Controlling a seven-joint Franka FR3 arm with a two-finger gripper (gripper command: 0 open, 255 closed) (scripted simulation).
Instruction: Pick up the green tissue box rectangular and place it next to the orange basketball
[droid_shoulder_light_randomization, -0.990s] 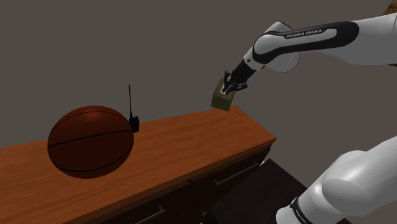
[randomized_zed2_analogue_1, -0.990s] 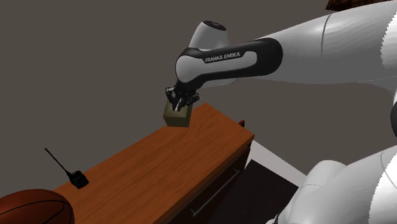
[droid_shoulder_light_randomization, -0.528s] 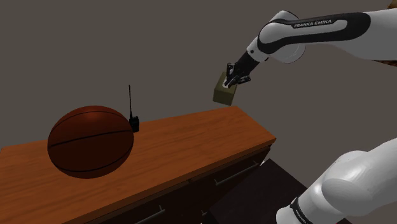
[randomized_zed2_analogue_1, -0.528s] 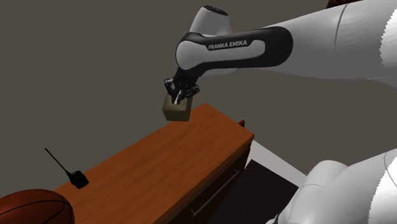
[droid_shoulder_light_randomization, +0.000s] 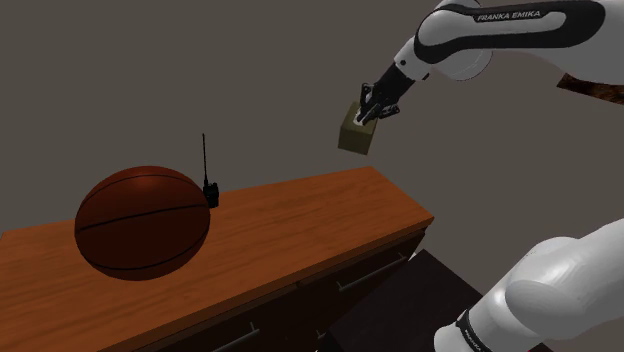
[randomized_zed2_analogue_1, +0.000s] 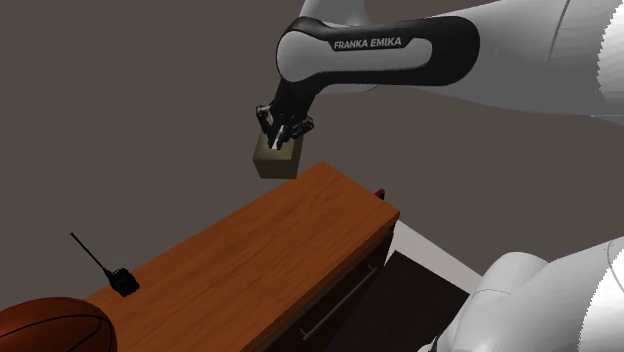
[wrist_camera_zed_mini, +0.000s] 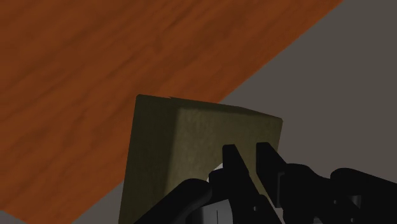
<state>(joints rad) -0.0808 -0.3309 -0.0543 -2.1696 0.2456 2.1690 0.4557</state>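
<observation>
The olive-green tissue box (droid_shoulder_light_randomization: 356, 132) hangs in the air above the far right end of the wooden dresser top (droid_shoulder_light_randomization: 300, 215), well clear of it. My black gripper (droid_shoulder_light_randomization: 372, 112) is shut on the tissue tuft at the box's top. In the second exterior view the tissue box (randomized_zed2_analogue_1: 274, 160) hangs under the gripper (randomized_zed2_analogue_1: 280, 138) over the dresser's far corner. In the wrist view the tissue box (wrist_camera_zed_mini: 184, 146) sits in front of the fingers (wrist_camera_zed_mini: 234, 162), with the wood below it. The orange basketball (droid_shoulder_light_randomization: 142, 222) rests near the dresser's other end, far from the box.
A small black walkie-talkie (droid_shoulder_light_randomization: 210, 188) with a long antenna stands behind the basketball, near the back edge; it is also in the second exterior view (randomized_zed2_analogue_1: 122, 281). A grey wall runs behind the dresser. Drawer fronts with handles (droid_shoulder_light_randomization: 370, 272) face the stand.
The gripper has lifted the tissue box higher above the dresser's end over the last second. The basketball and walkie-talkie have not moved.
</observation>
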